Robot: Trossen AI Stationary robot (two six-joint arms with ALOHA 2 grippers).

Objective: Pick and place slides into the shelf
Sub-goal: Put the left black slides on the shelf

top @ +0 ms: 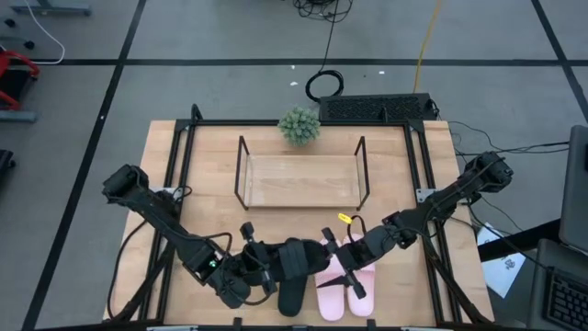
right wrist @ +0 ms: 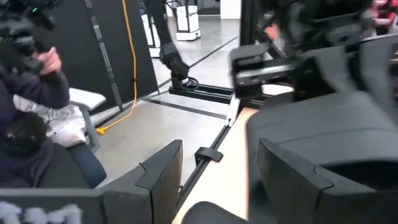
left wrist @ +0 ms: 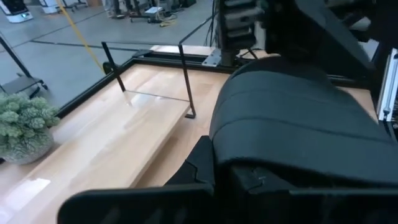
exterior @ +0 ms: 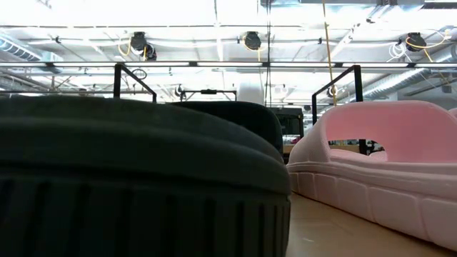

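My left gripper (top: 266, 273) is shut on a black slide (top: 296, 260) near the table's front edge. The slide's wide strap (left wrist: 292, 118) fills the left wrist view. A second black slide (top: 292, 299) lies on the table just below it, and it looms in the low view (exterior: 128, 178). Two pink slides (top: 347, 287) rest sole-down to its right. My right gripper (top: 334, 250) hovers open over the pink slides, close to the held slide's right side (right wrist: 336, 124) but touching nothing I can see. The shelf (top: 299, 181) stands beyond, in the middle of the table. My left gripper holds the black slide at its left side (top: 280, 267), coming almost level from the table's left. The slide's own dark body hides the place of contact, so which part is pinched cannot be told. The slide lies strap up, seemingly above the table and partly over the other black slide.
A small green plant (top: 299, 125) stands behind the shelf, with a black keyboard-like device (top: 377, 108) at the far right edge. A black frame (top: 179, 184) runs round the table. A person (right wrist: 31, 93) sits beyond the table's front edge.
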